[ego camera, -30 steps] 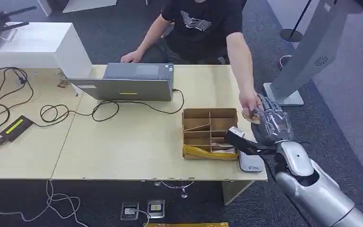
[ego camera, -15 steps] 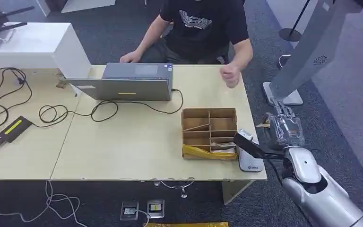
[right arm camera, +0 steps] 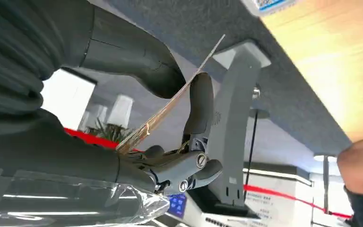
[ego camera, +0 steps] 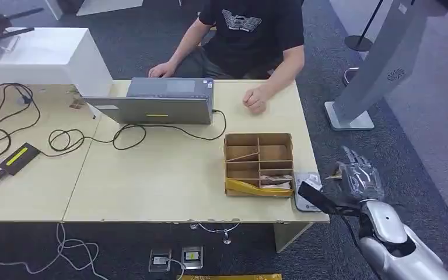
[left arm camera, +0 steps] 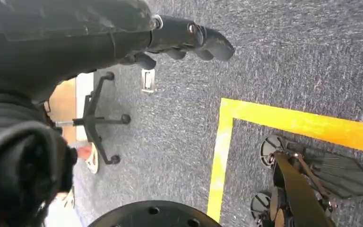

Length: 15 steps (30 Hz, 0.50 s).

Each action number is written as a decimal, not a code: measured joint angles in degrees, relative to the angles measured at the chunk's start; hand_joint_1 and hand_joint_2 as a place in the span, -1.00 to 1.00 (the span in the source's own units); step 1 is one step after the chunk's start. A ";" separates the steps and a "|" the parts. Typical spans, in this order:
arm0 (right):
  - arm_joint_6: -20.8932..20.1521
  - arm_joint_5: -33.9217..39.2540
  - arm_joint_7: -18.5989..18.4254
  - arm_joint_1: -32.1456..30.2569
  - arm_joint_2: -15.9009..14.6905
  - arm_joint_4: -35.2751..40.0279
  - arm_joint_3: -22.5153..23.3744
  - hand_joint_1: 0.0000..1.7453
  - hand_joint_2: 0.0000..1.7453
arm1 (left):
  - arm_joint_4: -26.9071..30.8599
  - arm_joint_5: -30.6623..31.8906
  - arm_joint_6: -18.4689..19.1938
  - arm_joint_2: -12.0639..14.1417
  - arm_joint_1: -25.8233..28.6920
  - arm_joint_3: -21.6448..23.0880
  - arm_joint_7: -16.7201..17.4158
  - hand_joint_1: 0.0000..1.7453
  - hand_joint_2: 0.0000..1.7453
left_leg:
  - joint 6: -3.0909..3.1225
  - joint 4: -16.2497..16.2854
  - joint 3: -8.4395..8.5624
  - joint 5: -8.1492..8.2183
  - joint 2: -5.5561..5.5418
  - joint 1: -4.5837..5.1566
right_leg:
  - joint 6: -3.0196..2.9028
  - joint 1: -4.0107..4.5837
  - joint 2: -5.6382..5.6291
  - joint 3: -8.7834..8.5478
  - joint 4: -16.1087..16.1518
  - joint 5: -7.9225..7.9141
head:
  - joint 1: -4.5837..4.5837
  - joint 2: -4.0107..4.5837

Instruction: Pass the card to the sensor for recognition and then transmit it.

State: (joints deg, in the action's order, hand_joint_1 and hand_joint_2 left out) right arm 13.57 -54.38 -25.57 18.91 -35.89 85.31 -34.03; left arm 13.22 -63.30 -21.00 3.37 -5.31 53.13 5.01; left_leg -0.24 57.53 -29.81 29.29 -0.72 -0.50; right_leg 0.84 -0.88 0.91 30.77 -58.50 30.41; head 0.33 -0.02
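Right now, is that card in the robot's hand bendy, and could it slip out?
Probably a bit bendy: the card looks very thin, edge-on. It may slip, since the right hand pinches just one end. Likely light.

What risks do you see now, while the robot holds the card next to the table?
1. The card is pinched by one end only, between the thumb and a finger of the right hand, so it may slip or bend.
2. The hand is off the table's edge; a dropped card would probably fall to the carpet.
3. The sensor lies at the table corner, beside the cardboard box; a sweeping hand may push it off.
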 joint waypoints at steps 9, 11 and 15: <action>0.65 2.01 0.35 0.10 0.20 -0.76 -2.80 1.00 1.00 | 0.00 -0.24 0.02 -0.02 -0.04 0.00 -0.48 -1.00 -1.00 | 0.00 0.00 -0.03 0.00 -0.01 0.00 | 0.00 0.00 0.01 0.00 0.00 0.00 | 0.02 0.00; 0.66 2.53 0.26 0.27 0.20 -0.96 -3.38 1.00 1.00 | 0.00 -0.24 0.04 -0.02 -0.04 0.00 -0.70 -1.00 -1.00 | 0.00 0.00 -0.03 0.00 -0.01 0.00 | 0.00 -0.01 0.01 0.00 0.00 0.00 | 0.00 0.00; 1.36 4.02 0.17 0.58 0.37 -1.42 -5.03 1.00 1.00 | 0.00 -0.24 0.17 0.00 -0.06 0.02 -0.79 -1.00 -1.00 | 0.00 0.00 -0.03 0.00 -0.01 0.00 | 0.00 0.00 0.01 0.00 0.00 0.00 | 0.02 0.02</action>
State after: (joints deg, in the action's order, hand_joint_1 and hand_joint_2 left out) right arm 14.93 -50.36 -25.40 19.49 -35.52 83.89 -39.06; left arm 13.22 -63.54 -20.83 3.37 -5.37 53.16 4.22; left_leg -0.24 57.53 -29.84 29.29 -0.72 -0.49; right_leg 0.84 -0.89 0.92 30.77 -58.51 30.41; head 0.35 0.00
